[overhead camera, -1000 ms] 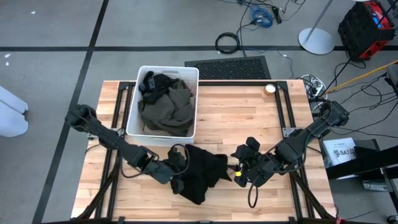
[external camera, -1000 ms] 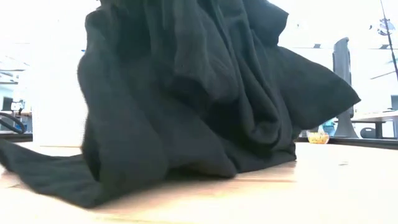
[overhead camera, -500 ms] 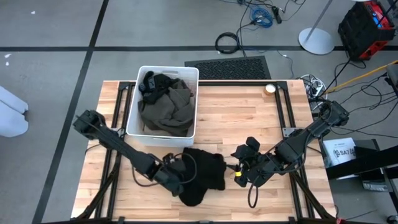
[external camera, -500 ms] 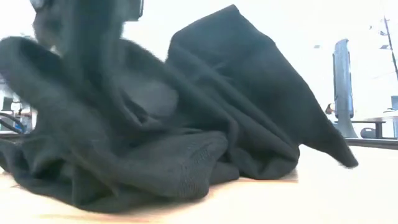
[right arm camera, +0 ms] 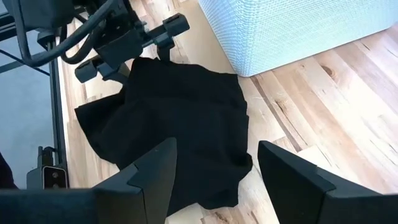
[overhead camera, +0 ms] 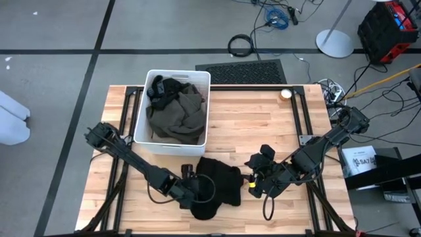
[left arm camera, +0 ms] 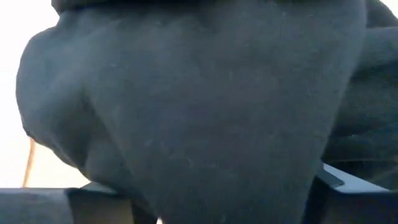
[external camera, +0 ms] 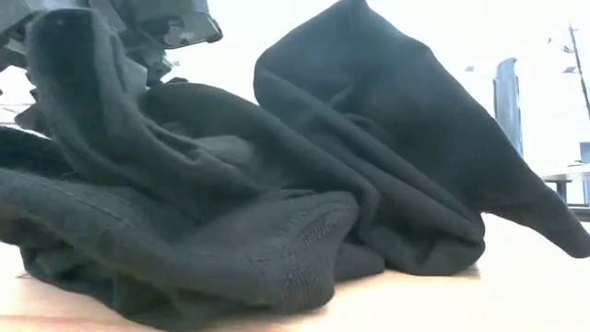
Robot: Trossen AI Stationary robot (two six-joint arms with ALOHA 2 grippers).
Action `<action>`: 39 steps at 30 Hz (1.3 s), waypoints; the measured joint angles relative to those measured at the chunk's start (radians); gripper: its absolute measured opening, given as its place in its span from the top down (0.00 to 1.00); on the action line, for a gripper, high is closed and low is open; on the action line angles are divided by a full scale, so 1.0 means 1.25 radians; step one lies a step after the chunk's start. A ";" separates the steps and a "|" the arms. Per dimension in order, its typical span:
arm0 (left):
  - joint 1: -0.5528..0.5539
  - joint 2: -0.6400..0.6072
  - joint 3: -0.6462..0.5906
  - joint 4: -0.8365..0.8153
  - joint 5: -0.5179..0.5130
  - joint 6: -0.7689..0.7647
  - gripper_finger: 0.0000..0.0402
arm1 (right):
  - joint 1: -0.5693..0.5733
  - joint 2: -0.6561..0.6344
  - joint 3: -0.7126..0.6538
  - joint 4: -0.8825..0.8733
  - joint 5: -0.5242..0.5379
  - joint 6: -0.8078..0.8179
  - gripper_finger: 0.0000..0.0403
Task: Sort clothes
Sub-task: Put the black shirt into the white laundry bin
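A black garment point(overhead camera: 217, 187) lies in a crumpled heap point(external camera: 277, 203) on the wooden table near its front edge. My left gripper point(overhead camera: 200, 189) is low at the heap's left side, open, with a hump of the cloth point(left arm camera: 205, 112) between its fingers. My right gripper point(overhead camera: 252, 181) hovers open just right of the heap, with nothing between its fingers point(right arm camera: 214, 146). A dark olive garment point(overhead camera: 176, 117) and another black one point(overhead camera: 164, 87) lie in the white bin point(overhead camera: 206, 105). My left gripper stands open around a hump at the black garment's left side point(left arm camera: 124, 186). The cloth bulges between the two fingers and lies over them, with no pinch showing. The fingers come in steeply downward from the table's left. The garment rests on the table.
The white bin stands at the table's far left. A small round thing point(overhead camera: 285, 94) sits at the far right corner. Bare wood point(overhead camera: 263, 125) lies between the bin and my right arm. Black frame rails point(overhead camera: 297, 118) run along the table's sides.
My left gripper has come down and moved a little toward the table's right. The black garment, which hung tall from it a second ago, has sunk onto the table and gathered into a lower, tighter heap.
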 joint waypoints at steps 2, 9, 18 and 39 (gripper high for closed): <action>0.008 0.017 0.001 0.014 0.015 -0.002 0.33 | 0.000 0.000 0.000 -0.003 0.000 -0.001 0.47; 0.076 0.114 0.008 0.031 0.270 -0.051 0.29 | 0.000 0.007 0.000 -0.002 -0.002 -0.009 0.47; 0.077 0.118 0.008 0.033 0.302 -0.035 0.37 | 0.000 0.036 0.000 -0.002 -0.009 -0.021 0.47; 0.033 -0.057 -0.010 -0.034 0.300 0.000 0.77 | 0.004 -0.012 0.000 -0.004 -0.002 -0.013 0.47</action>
